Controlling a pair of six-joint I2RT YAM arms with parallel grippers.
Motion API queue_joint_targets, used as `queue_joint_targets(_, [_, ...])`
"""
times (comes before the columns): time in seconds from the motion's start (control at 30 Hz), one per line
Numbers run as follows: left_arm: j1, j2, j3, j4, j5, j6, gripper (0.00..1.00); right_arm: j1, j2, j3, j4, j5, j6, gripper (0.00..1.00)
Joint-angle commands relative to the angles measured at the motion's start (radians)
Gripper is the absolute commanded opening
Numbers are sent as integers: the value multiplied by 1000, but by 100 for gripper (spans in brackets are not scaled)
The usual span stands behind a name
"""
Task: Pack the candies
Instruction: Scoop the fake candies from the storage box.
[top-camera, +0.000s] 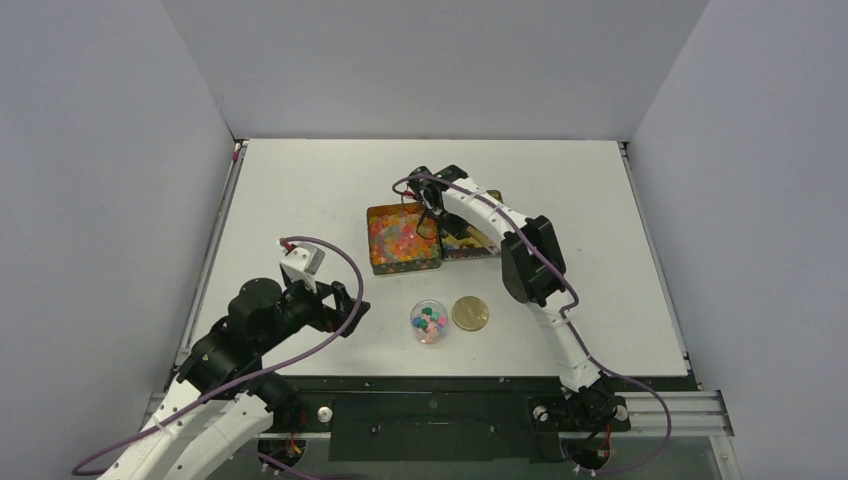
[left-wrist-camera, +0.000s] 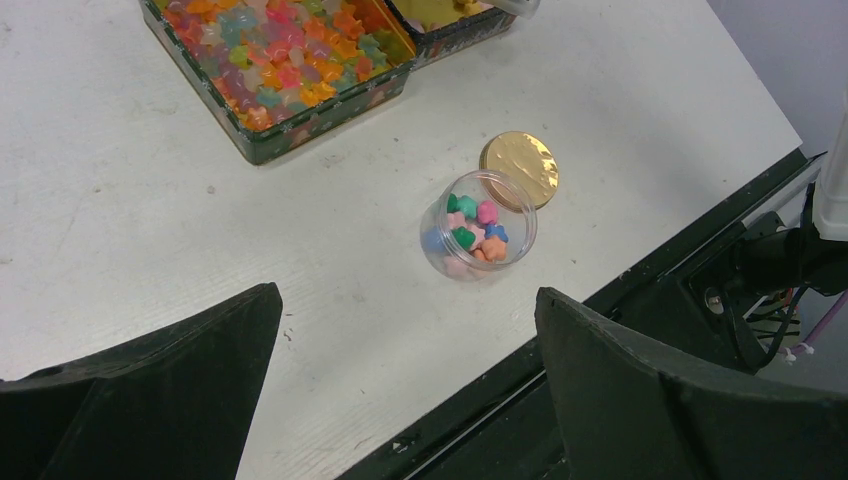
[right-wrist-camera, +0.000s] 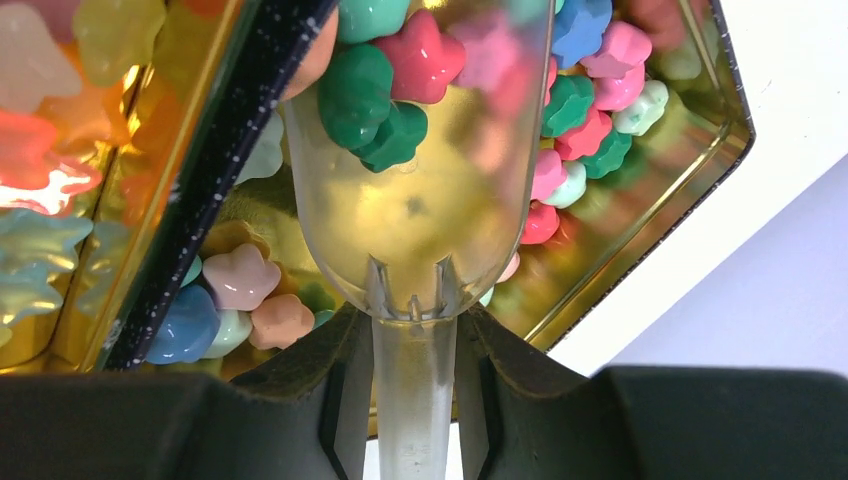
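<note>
The overhead view gives the layout. 2 open tins sit touching side by side in the middle of the table (top-camera: 300, 190). Nearer the arms stand a small clear jar (top-camera: 430, 322) and, just beside it, a flat gold lid (top-camera: 470, 313).

The candies (top-camera: 400, 232) fill the first tin (top-camera: 372, 240) in many glossy colours. More lie in the second tin (top-camera: 480, 250), though the right arm hides most of it from above.

Only the right wrist view shows what happens there. The right gripper (right-wrist-camera: 412, 350) is closed tight on the thin handle of a clear plastic scoop (right-wrist-camera: 415, 220). The scoop's bowl lies down among opaque pink, green, blue and cream candies, with green and pink ones at its mouth. The gold inner wall of the second tin shows at the right, and translucent candies show beyond a dark rim at the left.

The left wrist view adds what the overhead view blurs. The jar is open and holds a shallow layer of pink, green, blue and orange candies, and the lid is lying flat beside it. The left gripper (left-wrist-camera: 405, 320) hangs above the table on the near side of the jar, with its fingers spread wide and nothing between them.
</note>
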Motion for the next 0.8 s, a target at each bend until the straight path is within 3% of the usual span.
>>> queue_joint_targets(0.0, [11, 7, 5, 41, 13, 11, 96, -22, -54, -38, 169, -63, 43, 0])
queue_joint_targets(0.23, [20, 15, 5, 43, 22, 11, 96, -31, -154, -177, 333, -117, 75, 0])
queue_joint_targets(0.77, [23, 24, 5, 46, 34, 12, 96, -50, -372, -522, 520, -116, 117, 0])
